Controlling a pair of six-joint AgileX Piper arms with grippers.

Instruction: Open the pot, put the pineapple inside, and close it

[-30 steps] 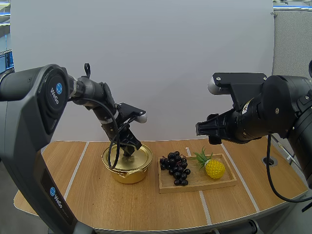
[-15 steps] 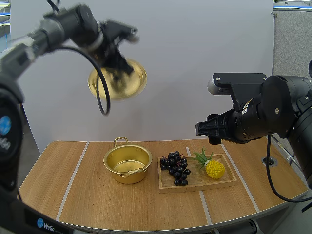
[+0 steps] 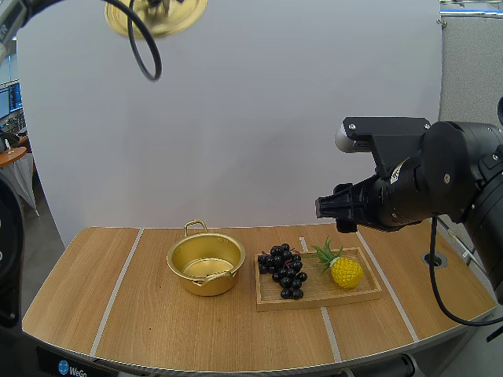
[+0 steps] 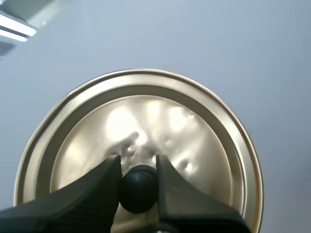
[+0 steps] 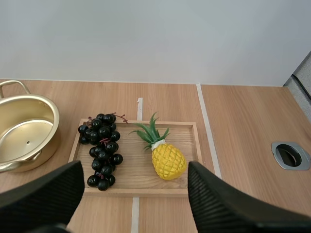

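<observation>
While the left gripper [image 4: 137,167] clamps the black knob [image 4: 138,191] of the round golden lid [image 4: 194,136] high above the table [image 3: 157,330], the golden metal pot [image 3: 206,283] stands open; the yellow pineapple [image 5: 167,160] lies on the wooden tray [image 5: 133,167] beside dark grapes [image 5: 102,145], below the right gripper [image 5: 136,182], its fingers spread.

The pot [image 3: 206,284] and lid [image 4: 194,145] are seen as glossy golden metal, the lid lightly dented around its matt black knob [image 4: 138,189]. The tray [image 5: 141,175] and table [image 3: 157,330] are shown in smooth pale wood; the grapes [image 5: 103,145] are glossy, the pineapple [image 5: 167,161] knobbly and dull.
</observation>
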